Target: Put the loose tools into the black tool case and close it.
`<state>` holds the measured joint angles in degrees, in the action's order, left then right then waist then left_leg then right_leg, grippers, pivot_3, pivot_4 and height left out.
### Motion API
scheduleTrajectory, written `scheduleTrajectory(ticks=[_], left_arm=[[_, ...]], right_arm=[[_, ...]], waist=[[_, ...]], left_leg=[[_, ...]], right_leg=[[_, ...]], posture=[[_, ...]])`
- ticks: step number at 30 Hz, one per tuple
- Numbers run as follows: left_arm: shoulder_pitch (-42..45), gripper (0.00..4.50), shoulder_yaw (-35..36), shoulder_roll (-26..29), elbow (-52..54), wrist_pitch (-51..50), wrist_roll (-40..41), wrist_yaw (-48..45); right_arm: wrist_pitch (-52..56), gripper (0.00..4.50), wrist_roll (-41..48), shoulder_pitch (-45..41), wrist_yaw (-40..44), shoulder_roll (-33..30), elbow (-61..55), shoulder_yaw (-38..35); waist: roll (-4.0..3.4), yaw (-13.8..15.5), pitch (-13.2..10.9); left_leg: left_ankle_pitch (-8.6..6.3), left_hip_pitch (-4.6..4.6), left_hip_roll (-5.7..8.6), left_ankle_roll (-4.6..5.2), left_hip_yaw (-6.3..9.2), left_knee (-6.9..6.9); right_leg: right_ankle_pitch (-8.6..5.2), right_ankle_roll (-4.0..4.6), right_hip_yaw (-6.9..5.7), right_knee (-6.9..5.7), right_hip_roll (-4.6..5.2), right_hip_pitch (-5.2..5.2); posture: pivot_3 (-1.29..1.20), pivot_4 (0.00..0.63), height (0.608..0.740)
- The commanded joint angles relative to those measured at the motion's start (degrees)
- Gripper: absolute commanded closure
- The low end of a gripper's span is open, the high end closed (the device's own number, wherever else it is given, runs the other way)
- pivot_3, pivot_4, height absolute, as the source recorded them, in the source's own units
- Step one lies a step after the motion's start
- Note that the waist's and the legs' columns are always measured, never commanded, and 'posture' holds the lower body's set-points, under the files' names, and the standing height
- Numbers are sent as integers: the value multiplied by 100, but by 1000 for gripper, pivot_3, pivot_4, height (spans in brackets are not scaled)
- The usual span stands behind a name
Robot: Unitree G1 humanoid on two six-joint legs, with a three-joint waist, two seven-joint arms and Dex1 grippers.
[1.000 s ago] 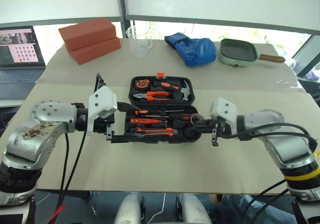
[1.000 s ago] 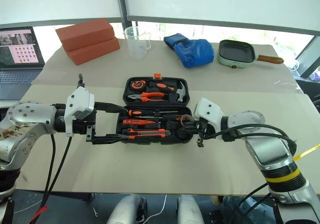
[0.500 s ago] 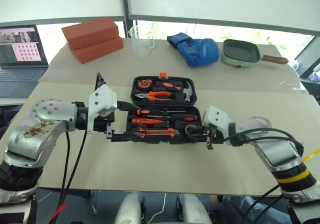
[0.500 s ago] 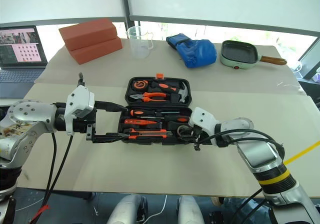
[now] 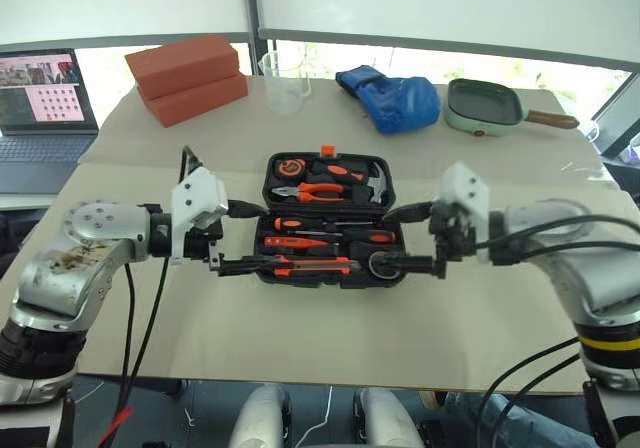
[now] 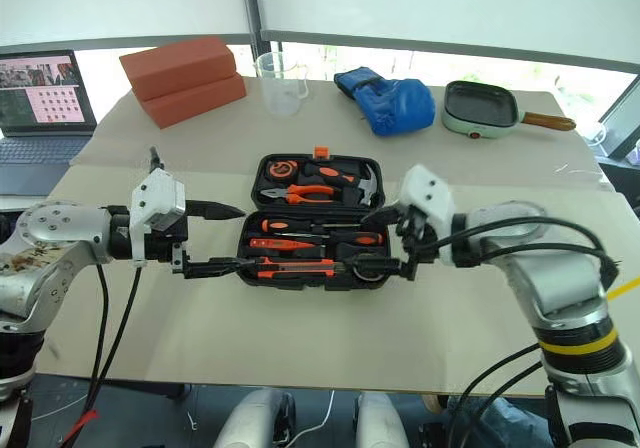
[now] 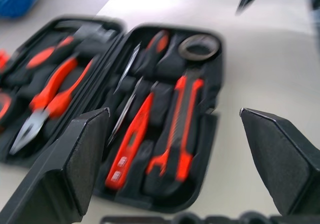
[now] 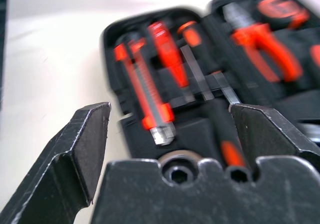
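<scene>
While the black tool case (image 5: 325, 218) lies open on the table (image 5: 330, 318) between the two arms, its near half holds the utility knife (image 5: 310, 265), the screwdrivers (image 5: 300, 241) and the tape roll (image 5: 381, 264). Pliers (image 5: 315, 191) and a hammer (image 5: 372, 182) sit in the far half. Left gripper (image 5: 240, 238) and right gripper (image 5: 405, 236) hover at the case's two ends, fingers spread wide and grasping nothing.

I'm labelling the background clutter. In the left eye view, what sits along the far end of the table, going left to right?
Laptop → red bricks → clear measuring cup → blue glove → green frying pan.
</scene>
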<state>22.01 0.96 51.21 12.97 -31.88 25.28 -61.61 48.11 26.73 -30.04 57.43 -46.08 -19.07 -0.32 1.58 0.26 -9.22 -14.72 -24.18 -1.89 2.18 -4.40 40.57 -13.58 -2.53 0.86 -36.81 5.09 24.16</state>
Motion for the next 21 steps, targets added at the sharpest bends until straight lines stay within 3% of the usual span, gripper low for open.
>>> scheduleTrajectory(ticks=[1,4,12,14,21], left_arm=[[-38,260,129,-76,-691,248,-497,546],[85,949,87,-274,-1295,371,-763,857],[531,3929,-472,-924,-2201,973,-1377,1020],[659,4450,-548,-1081,-2324,956,-1441,1048],[813,4450,-736,-1351,-2364,905,-1614,994]], right_arm=[[-228,696,-178,168,-339,-126,829,-548],[-733,1580,-529,253,-621,-20,1613,-529],[-1777,4435,-1220,-13,-715,548,2784,215],[-1904,4500,-1305,-147,-677,712,2966,353],[-2244,4500,-1518,-372,-478,1015,3122,721]], waist=[[0,25,0],[1,40,0],[0,9,0],[1,0,0],[1,-31,0]], left_leg=[[0,0,0,0,-2,0],[0,-2,2,0,-25,0],[1,-4,2,-1,-47,-7],[1,-5,2,-1,-47,-7],[0,-8,3,0,-42,-8]], right_leg=[[0,0,0,1,0,0],[1,-1,-2,2,3,1],[2,-1,0,0,3,8],[2,-1,0,-2,2,9],[2,-2,0,-1,4,11]], posture=[[0,150,738],[0,150,738],[0,150,738],[0,150,738],[0,150,738]])
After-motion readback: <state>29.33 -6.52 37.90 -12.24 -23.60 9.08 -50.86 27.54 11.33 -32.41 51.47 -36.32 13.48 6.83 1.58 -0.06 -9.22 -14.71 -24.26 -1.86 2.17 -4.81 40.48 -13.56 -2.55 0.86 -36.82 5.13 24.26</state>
